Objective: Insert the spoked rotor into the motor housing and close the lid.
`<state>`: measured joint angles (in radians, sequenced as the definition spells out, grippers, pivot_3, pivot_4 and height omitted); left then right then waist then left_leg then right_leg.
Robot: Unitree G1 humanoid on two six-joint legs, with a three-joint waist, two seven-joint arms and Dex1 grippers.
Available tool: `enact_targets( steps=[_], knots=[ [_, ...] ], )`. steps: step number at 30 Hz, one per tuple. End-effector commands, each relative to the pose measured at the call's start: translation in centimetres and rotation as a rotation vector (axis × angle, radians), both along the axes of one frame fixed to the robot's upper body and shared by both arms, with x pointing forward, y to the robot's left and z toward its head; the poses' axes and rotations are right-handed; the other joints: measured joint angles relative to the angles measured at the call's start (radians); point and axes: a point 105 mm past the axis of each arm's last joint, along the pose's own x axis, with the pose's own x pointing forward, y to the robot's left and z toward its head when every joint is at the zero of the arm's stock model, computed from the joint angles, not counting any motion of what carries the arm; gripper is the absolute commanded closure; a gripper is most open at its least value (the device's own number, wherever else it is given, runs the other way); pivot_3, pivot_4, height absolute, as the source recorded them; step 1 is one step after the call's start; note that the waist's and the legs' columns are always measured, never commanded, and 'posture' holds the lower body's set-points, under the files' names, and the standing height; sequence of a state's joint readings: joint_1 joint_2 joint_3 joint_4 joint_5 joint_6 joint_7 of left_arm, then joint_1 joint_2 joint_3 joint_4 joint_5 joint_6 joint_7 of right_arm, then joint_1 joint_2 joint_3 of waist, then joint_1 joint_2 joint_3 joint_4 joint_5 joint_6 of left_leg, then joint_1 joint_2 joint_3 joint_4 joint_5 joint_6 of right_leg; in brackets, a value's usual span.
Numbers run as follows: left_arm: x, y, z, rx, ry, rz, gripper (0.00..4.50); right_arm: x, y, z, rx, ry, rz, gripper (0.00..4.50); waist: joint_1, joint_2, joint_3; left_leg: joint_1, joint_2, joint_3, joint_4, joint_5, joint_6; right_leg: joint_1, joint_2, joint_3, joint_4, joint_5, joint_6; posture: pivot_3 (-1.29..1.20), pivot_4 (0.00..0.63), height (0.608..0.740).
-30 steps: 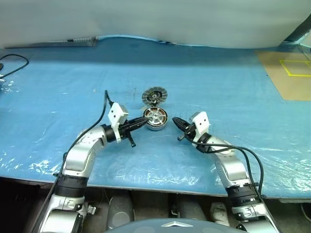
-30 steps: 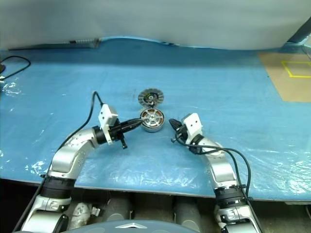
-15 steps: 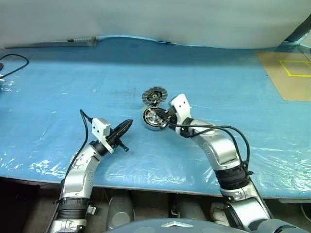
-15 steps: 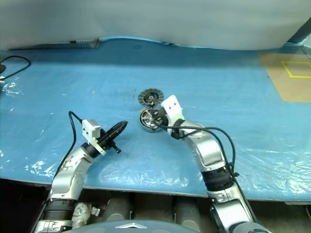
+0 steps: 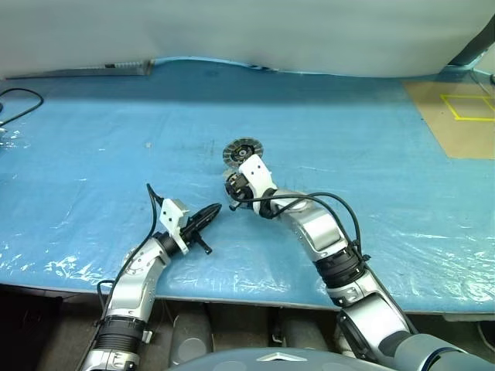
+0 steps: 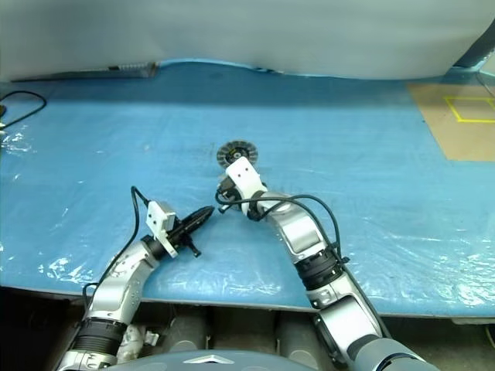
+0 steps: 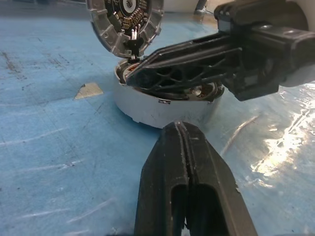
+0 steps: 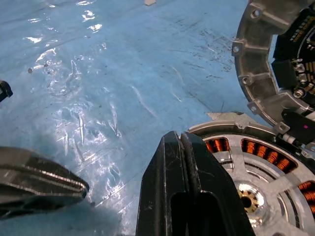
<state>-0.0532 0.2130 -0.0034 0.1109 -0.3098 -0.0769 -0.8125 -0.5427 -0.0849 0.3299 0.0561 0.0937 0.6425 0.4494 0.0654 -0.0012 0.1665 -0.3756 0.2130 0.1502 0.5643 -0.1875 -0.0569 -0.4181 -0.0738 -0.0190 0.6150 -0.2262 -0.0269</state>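
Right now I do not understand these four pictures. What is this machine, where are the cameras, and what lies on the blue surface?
It is a two-armed robot. Two pictures come from its head, looking down; two from its wrists. On the blue sheet sits a round motor case with a spoked wheel inside; its ribbed lid stands open behind. The jaws of the right arm, shut, reach over the case; those of the left arm, shut, are apart from it. Nothing is held.

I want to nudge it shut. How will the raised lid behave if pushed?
The lid stands tilted on edge behind the motor housing, so it would probably tip over rather than slide. Being round, it might roll aside. It looks like rigid metal, unlikely to flex.
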Motion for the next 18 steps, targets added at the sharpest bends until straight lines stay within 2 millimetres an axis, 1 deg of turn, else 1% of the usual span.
enact_targets(
  steps=[1, 3, 5, 7, 10, 12, 14, 16, 18],
  knots=[
    [-0.1, 0.0, 0.8, -0.007, -0.039, -0.008, 4.46, 0.1, -0.1, 3.2, 0.073, -0.053, 0.027, 4.5, 0.001, 0.0, 0.0, 0.0, 0.0, 0.0, 0.0, 0.0, 0.0, 0.0, 0.0, 0.0, 0.0, 0.0, 0.0, 0.0, 0.15, 0.74],
    [-0.1, 0.0, 1.0, -0.007, -0.046, -0.009, 4.46, 0.1, -1.0, 4.4, 0.093, -0.064, 0.045, 4.5, 0.001, 0.0, 0.0, 0.0, 0.0, 0.0, 0.0, 0.0, 0.0, 0.0, 0.0, 0.0, 0.0, 0.0, 0.0, 0.0, 0.15, 0.74],
    [-0.1, -0.1, 1.1, -0.007, -0.05, -0.012, 4.46, 0.1, -2.4, 5.4, 0.085, -0.08, 0.059, 4.5, 0.002, 0.0, 0.0, 0.0, 0.0, 0.0, 0.0, 0.0, 0.0, 0.0, 0.0, 0.0, 0.0, 0.0, 0.0, 0.0, 0.15, 0.74],
    [-0.1, -0.2, 1.2, -0.004, -0.048, -0.024, 4.46, 0.5, -4.2, 6.1, 0.023, -0.123, 0.065, 4.5, 0.003, 0.0, 0.0, 0.0, 0.0, 0.0, 0.001, 0.0, 0.0, 0.001, 0.0, 0.0, 0.001, 0.0, 0.001, 0.0, 0.15, 0.74],
    [-0.2, -0.5, 1.2, -0.002, -0.044, -0.042, 4.46, 1.2, -6.8, 6.4, -0.086, -0.154, 0.062, 4.5, 0.004, 0.0, 0.0, 0.002, 0.0, 0.0, 0.002, 0.0, 0.0, 0.002, 0.0, 0.0, 0.001, 0.0, 0.001, 0.0, 0.15, 0.74],
    [-0.3, -0.6, 1.2, -0.001, -0.041, -0.052, 4.46, 2.1, -8.6, 6.4, -0.19, -0.175, 0.042, 4.5, 0.003, 0.0, 0.0, 0.003, 0.0, 0.0, 0.002, 0.0, 0.0, 0.004, 0.0, 0.001, 0.001, 0.0, 0.0, 0.0, 0.15, 0.74],
    [-0.2, -0.7, 1.2, -0.002, -0.039, -0.056, 4.46, 3.6, -10.1, 6.0, -0.279, -0.178, -0.019, 4.5, -0.001, 0.0, 0.0, 0.004, 0.0, 0.001, 0.002, 0.0, 0.0, 0.004, 0.0, 0.001, 0.002, -0.001, -0.001, 0.0, 0.15, 0.74],
    [-0.2, -0.8, 1.2, -0.003, -0.038, -0.063, 4.46, 5.2, -10.8, 5.9, -0.308, -0.196, -0.07, 4.5, -0.006, 0.0, 0.0, 0.006, 0.0, 0.002, 0.003, 0.0, 0.0, 0.004, 0.0, 0.003, 0.005, -0.002, -0.004, 0.0, 0.15, 0.74],
    [-0.2, -0.9, 1.2, -0.004, -0.036, -0.072, 4.46, 6.5, -10.5, 6.3, -0.276, -0.237, -0.084, 4.5, -0.011, 0.0, 0.0, 0.007, 0.0, 0.002, 0.004, 0.0, 0.0, 0.003, 0.0, 0.004, 0.007, -0.002, -0.004, 0.0, 0.15, 0.74]
  ],
)
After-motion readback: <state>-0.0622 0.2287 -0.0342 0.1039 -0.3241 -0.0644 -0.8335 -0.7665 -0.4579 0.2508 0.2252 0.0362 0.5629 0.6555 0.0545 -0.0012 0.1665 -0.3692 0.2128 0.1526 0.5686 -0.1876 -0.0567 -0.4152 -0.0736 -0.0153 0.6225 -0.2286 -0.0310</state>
